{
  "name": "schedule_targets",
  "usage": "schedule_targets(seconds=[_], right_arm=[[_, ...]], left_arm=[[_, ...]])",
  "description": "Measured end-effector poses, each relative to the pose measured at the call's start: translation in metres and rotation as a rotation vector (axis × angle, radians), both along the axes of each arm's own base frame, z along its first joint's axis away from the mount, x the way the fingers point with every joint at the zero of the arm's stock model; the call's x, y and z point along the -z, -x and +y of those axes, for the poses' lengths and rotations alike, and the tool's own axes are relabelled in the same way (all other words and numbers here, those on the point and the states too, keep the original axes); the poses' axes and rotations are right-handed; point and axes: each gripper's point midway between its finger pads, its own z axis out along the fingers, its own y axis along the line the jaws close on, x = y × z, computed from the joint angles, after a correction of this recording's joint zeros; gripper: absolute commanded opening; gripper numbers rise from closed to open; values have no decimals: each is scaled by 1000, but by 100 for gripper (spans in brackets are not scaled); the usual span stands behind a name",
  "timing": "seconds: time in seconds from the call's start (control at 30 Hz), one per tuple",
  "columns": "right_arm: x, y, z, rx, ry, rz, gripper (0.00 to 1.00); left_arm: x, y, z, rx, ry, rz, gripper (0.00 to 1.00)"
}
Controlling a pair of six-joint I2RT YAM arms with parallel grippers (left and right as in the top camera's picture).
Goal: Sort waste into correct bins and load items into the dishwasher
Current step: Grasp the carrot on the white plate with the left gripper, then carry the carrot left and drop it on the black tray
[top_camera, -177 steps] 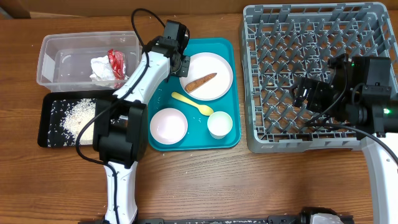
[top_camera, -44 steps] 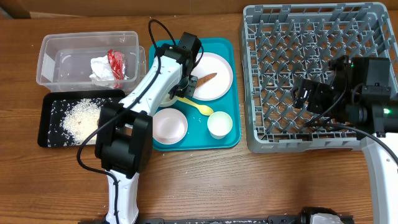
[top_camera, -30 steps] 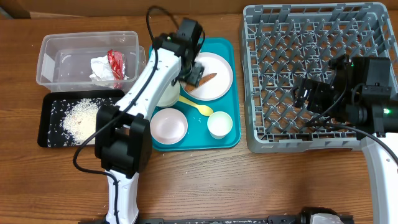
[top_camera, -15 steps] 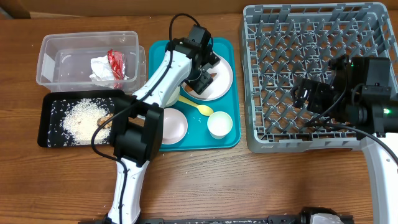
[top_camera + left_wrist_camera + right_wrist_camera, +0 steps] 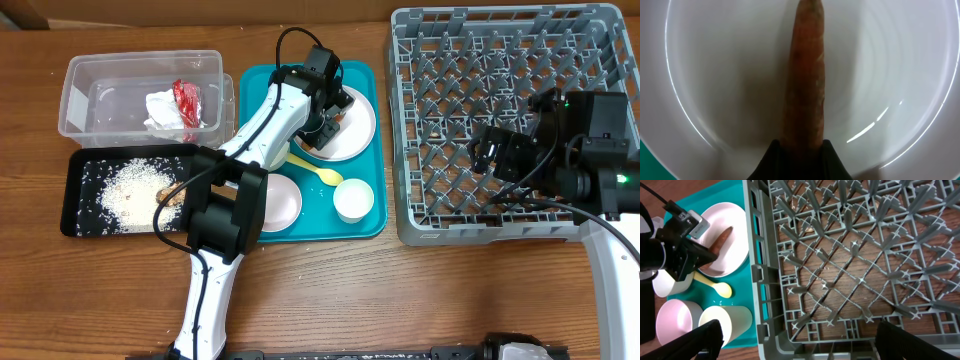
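The left claw (image 5: 800, 150) is down on the white plate (image 5: 900, 75). Its two dark fingertips are closed against either side of the near end of the orange-brown carrot stick (image 5: 807, 75). The stick lies flat across the plate's middle and runs straight away from the claw.

Seen from overhead, the plate sits in the far right part of the teal tray (image 5: 368, 228). Just behind this claw, toward the robot, lies the yellow spoon (image 5: 318, 170). Further behind are the pale-pink bowl (image 5: 285, 200) and, to the bowl's right, the small white cup (image 5: 353, 200).

Well to the claw's left stands the clear tub (image 5: 100, 72), holding the crumpled white napkin (image 5: 160, 108) and the red wrapper (image 5: 187, 98). Behind and to the left of the claw is the black tray (image 5: 72, 205), with loose white rice (image 5: 125, 185) spread in it.

The right claw (image 5: 797, 335) hangs above the grey dish rack (image 5: 840, 255), its fingers spread wide apart. The teal tray and its dishes lie to this claw's left, just beside the rack's wall.
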Motion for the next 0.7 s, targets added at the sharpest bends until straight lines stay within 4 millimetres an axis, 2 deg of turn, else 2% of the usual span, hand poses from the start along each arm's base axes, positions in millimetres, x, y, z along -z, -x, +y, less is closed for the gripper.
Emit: schedule_targets(seconds=[0.13,0.2,0.27,0.33,0.37,0.5,0.57,0.7], right_arm=[[0,0,0,0,0,0,100],[0,0,0,0,0,0,100],[0,0,0,0,0,0,100],[0,0,0,0,0,0,100],[0,0,0,0,0,-1,100],[0,0,0,0,0,1,100],[0,0,0,0,0,0,100],[0,0,0,0,0,1,100]], left_arm=[[-7,2,1,-34,-4,26,4],[-23,-4,-1,-65,3,19,4],[-48,-15,-4,-104,21,-16,4],[-103,-30,-6,-175,55,-98,4],[-123,-32,-4,-208,66,-124,4],[-212,-22,17,-345,124,-226,4],[-245,-12,34,-403,153,-267,4],[-293,-4,64,-493,231,-353,4]])
